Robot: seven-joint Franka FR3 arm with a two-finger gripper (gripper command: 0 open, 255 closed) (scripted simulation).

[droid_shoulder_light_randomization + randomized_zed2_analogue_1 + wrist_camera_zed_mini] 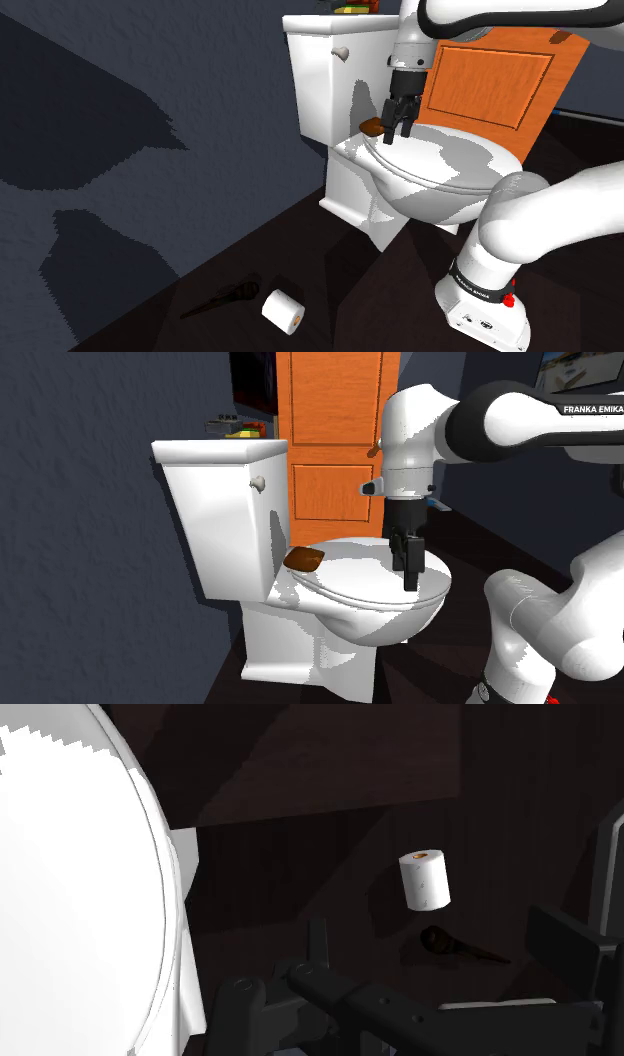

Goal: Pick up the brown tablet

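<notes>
Floor (pixel 120 270): roll (pixel 282 310) and brush (pixel 225 297) lying close together.
Behind: orange door (pixel 500 80).
Tablet (pixel 372 127): flat on the lid (pixel 450 165) (tank (pixel 320 70) end).
Pincer (pixel 399 135): fingers apart, above the floor beside the toilet, away from the tablet, to its right in the shoulder view.

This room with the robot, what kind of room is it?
Most likely a bathroom: there is a white toilet with its tank, a toilet paper roll on the dark floor, and an orange door.
</notes>
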